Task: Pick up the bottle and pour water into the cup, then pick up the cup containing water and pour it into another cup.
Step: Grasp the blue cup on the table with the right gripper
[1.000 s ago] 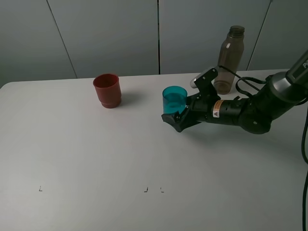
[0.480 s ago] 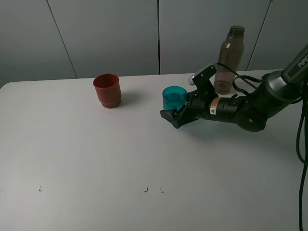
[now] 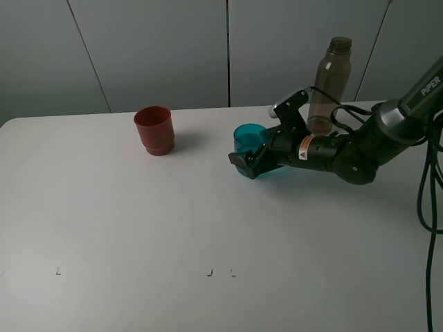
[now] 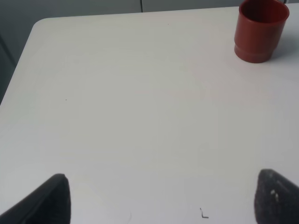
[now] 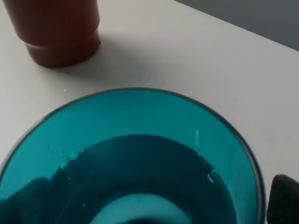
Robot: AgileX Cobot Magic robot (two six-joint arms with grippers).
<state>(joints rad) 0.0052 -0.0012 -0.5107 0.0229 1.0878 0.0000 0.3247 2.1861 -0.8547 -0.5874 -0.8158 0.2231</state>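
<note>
The teal see-through cup (image 3: 250, 136) stands on the white table right of centre. In the right wrist view I look down into the cup (image 5: 135, 154), which seems to hold some water. My right gripper (image 3: 243, 163) is open, its jaws on either side of the cup, close to its wall; one fingertip (image 5: 285, 198) shows just outside the rim. The smoky grey-brown bottle (image 3: 331, 86) stands upright behind the right arm, untouched. The brick-red cup (image 3: 154, 129) stands to the left, also seen in the left wrist view (image 4: 259, 29) and the right wrist view (image 5: 56, 28). My left gripper (image 4: 166, 205) is open and empty over bare table.
The white table (image 3: 138, 228) has small black marks near its front. A grey panelled wall stands behind it. The right arm's cables hang at the right edge (image 3: 432, 207). The table's left corner (image 4: 39, 25) shows in the left wrist view.
My right gripper has moved forward to the left, bringing its jaws around the teal cup. The cup, bottle and red cup have stayed in place.
</note>
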